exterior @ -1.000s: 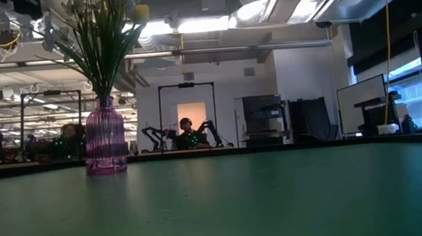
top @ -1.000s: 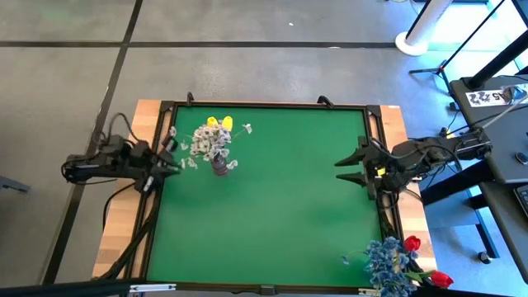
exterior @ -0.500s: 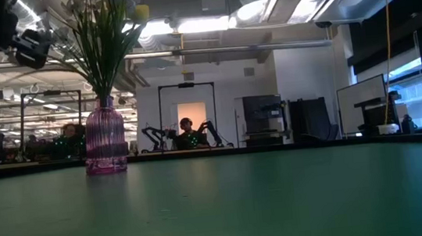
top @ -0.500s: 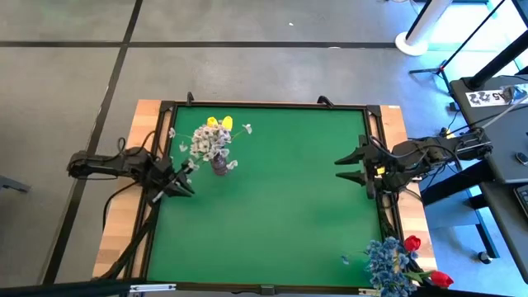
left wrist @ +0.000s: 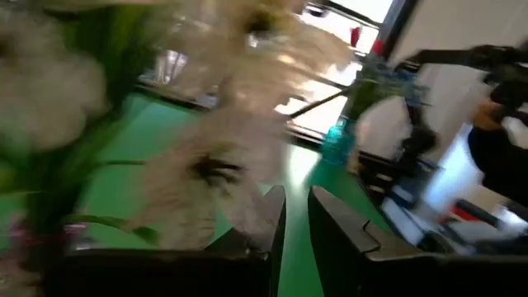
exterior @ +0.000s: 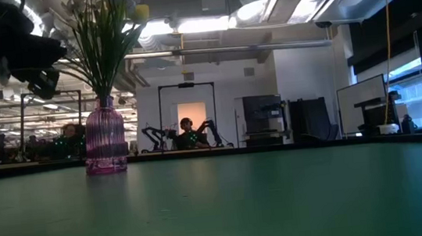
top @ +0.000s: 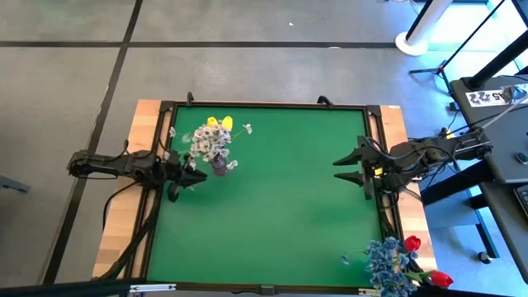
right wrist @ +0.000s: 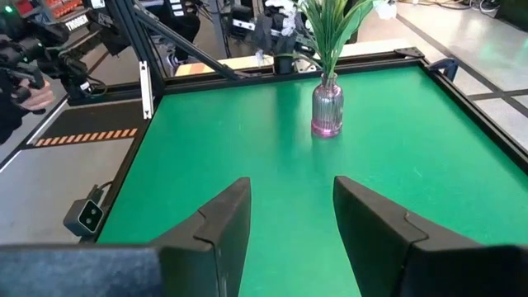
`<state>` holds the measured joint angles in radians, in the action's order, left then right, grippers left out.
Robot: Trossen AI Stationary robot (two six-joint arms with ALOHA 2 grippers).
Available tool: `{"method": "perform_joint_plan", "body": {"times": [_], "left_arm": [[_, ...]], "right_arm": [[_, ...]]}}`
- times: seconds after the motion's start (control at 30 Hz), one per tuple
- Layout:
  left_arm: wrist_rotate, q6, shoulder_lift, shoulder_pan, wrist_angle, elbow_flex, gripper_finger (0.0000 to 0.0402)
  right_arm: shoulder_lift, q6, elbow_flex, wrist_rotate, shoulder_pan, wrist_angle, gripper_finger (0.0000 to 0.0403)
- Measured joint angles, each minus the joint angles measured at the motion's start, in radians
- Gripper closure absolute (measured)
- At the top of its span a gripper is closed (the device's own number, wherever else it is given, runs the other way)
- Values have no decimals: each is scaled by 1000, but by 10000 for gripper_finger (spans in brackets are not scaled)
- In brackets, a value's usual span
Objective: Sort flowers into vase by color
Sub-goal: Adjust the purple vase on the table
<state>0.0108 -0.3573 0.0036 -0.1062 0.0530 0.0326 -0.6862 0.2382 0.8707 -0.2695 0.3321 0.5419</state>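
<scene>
now left gripper (top: pixel 191 175) nearly closed, empty beside pink vase (top: pixel 219 166), right gripper (top: pixel 345 167) part open

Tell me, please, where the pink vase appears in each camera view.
High view: pink vase upper left, under its white blossoms.
Low view: far left.
Left wrist view: not clearly visible behind blurred blossoms.
Right wrist view: top centre.
Shared landmark: green table.

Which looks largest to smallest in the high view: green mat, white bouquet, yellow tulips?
1. Green mat, by far.
2. White bouquet.
3. Yellow tulips, the smallest patch.
The flowers sit nearer the camera, so they look slightly enlarged.
</scene>
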Motion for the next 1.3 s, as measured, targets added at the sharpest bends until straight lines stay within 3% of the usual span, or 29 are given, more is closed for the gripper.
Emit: {"method": "perform_joint_plan", "body": {"times": [0.77,0.87,1.0,1.07,1.17,1.3], "left_arm": [[73,132,74,1,-5,0,349],[115,133,74,1,-11,0,349],[148,157,73,1,-16,0,349],[186,222,73,1,-17,2,349],[336,286,73,1,-32,2,349],[485,315,73,1,-39,3,349]], "right_arm": [[1,21,0,27,-1,28,233],[2,1,0,87,-36,27,254],[3,-58,-43,177,-133,-51,314],[5,-89,-79,234,-197,-106,350],[27,-109,-130,306,-283,-170,393],[40,-107,-179,381,-335,-200,381]]}}
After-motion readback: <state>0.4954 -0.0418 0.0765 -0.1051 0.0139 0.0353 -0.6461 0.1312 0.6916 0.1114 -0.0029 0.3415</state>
